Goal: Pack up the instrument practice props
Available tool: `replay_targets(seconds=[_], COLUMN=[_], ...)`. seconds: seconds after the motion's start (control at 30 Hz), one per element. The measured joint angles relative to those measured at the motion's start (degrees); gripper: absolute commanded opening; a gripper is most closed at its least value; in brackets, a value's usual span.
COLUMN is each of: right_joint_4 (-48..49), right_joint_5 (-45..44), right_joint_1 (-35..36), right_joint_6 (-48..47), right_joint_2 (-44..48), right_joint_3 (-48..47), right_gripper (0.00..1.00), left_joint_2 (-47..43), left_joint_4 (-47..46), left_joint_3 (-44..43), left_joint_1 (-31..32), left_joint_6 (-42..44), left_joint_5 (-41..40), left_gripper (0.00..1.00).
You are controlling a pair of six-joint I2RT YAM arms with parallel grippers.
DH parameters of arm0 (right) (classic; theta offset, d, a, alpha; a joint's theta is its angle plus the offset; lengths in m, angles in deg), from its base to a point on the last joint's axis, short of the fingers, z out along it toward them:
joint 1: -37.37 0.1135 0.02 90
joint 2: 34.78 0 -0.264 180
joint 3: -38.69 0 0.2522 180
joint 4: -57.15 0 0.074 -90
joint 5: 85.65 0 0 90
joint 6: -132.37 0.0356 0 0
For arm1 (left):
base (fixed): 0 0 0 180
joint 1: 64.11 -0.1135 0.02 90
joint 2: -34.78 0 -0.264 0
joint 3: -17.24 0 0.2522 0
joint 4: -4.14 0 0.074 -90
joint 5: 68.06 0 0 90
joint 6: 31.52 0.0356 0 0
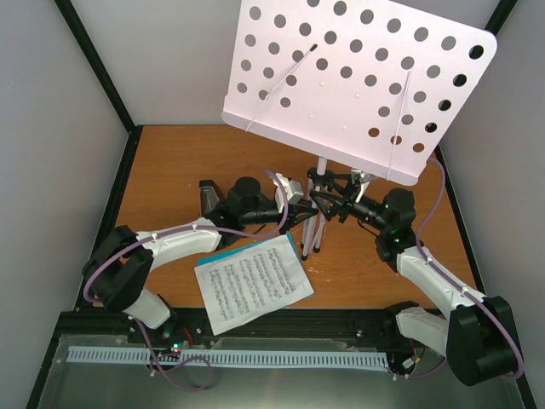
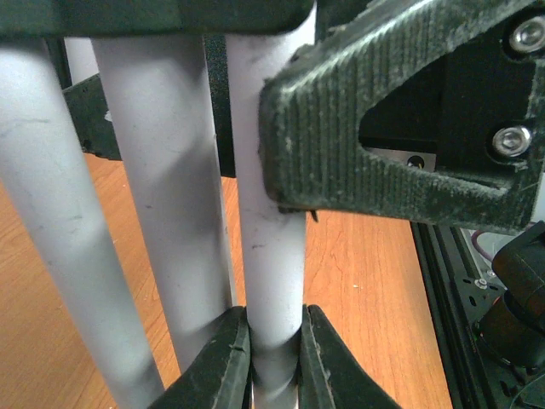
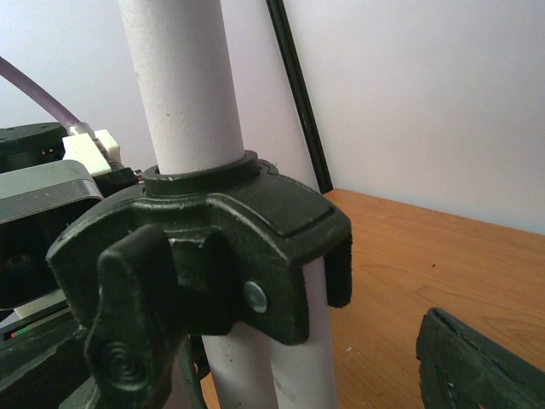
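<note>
The white desk (image 1: 358, 77) of the music stand (image 1: 321, 168) covers its upper pole and the far right of the bench (image 1: 170, 162). The teal folder (image 1: 220, 255) shows only as a rim under the sheet music (image 1: 253, 283), and the print is too small to read. My left arm hides part of the metronome (image 1: 209, 198). My right end effector (image 1: 328, 203) shows one finger (image 3: 477, 362) in its wrist view, cropped at the bottom. My left end effector (image 2: 274, 349) is cropped too, as are the stand's tubes.

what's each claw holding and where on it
Left claw grips the music stand by one white lower tube; right claw is open by the collar, holding nothing.
</note>
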Motion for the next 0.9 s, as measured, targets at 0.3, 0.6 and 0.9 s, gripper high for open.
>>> replay_targets(seconds=[0.3, 0.6, 0.9], right_joint_4=[1.7, 4.0, -8.3], right_joint_5=[0.9, 3.7, 1.1], right_joint_1=[1.4, 3.7, 3.7], right_joint_6=[0.7, -1.7, 1.7], right_joint_2=[-3.7, -7.4, -3.4], right_joint_3=[-0.9, -3.3, -5.3], right_gripper=[0.83, 0.29, 0.16], left_joint_2=[0.0, 0.0, 0.0], left_joint_4=[-0.4, -0.5, 5.7], left_joint_3=[0.2, 0.2, -3.1], left_joint_1=[-0.1, -0.2, -0.3], left_joint_6=[0.0, -1.6, -8.4], left_joint_5=[-0.1, 0.3, 3.8], left_gripper=[0.0, 0.0, 0.0])
